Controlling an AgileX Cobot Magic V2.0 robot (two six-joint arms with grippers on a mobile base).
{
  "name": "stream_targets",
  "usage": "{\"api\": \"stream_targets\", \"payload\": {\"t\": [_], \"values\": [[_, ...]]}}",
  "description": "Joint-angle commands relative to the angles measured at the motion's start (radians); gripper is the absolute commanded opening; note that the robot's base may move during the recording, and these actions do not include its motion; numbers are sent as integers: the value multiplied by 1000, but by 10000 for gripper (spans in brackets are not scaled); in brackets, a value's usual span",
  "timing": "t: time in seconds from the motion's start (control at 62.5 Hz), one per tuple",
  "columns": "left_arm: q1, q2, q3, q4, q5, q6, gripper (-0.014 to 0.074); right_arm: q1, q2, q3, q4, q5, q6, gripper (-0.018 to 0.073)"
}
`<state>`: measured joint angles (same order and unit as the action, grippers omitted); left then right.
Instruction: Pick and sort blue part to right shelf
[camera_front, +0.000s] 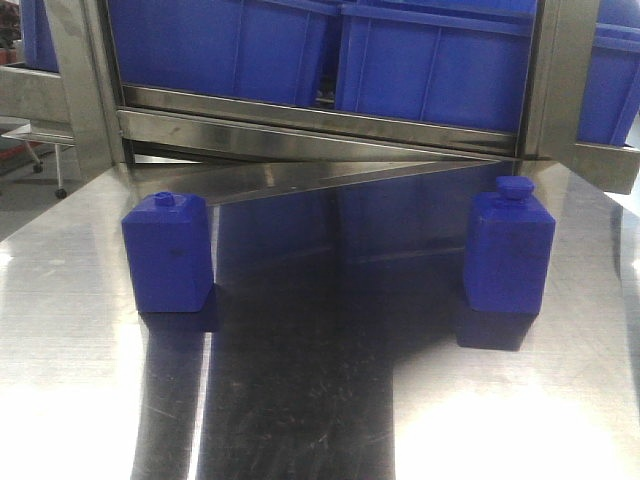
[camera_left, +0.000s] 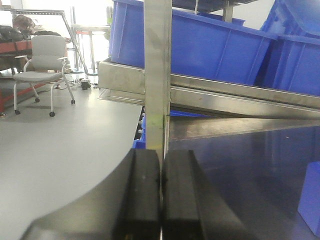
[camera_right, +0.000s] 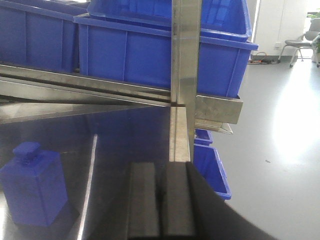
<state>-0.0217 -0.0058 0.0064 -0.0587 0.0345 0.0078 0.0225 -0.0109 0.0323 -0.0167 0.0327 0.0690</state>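
Observation:
The blue part (camera_front: 508, 250), tall and narrow with sloped shoulders and a wide flat cap, stands upright on the right of the steel table (camera_front: 320, 420). It also shows in the right wrist view (camera_right: 32, 187), to the left of my right gripper (camera_right: 161, 167), which is shut and empty, well apart from it. My left gripper (camera_left: 161, 155) is shut and empty. The right shelf (camera_front: 600, 165) stands behind the table with blue bins (camera_front: 610, 90); its rail (camera_right: 215, 109) and bins (camera_right: 150, 55) show ahead of my right gripper. Neither gripper shows in the front view.
A squatter blue block (camera_front: 167, 250) with a small round knob stands on the table's left; a blue edge (camera_left: 311, 197) shows at the right of the left wrist view. Steel uprights (camera_left: 157, 75) (camera_right: 185, 60) stand ahead of both grippers. An office chair (camera_left: 42, 65) stands on the floor left.

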Motion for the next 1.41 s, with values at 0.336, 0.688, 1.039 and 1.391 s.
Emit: {"api": "stream_targets", "payload": {"t": [0.336,0.688,1.039,1.391], "values": [[-5,-21,24,-8,-93,-8,123,-4,-20,-24,10,-108,-3,39],[-5,-21,24,-8,-93,-8,123,-4,40,-222,17,121,-3,39],[-5,-21,24,-8,-93,-8,123,-3,325,-375,11,155,-2,39],[-5,-21,24,-8,-93,-8,123,113,671,-543,-108,311,184,249]]}}
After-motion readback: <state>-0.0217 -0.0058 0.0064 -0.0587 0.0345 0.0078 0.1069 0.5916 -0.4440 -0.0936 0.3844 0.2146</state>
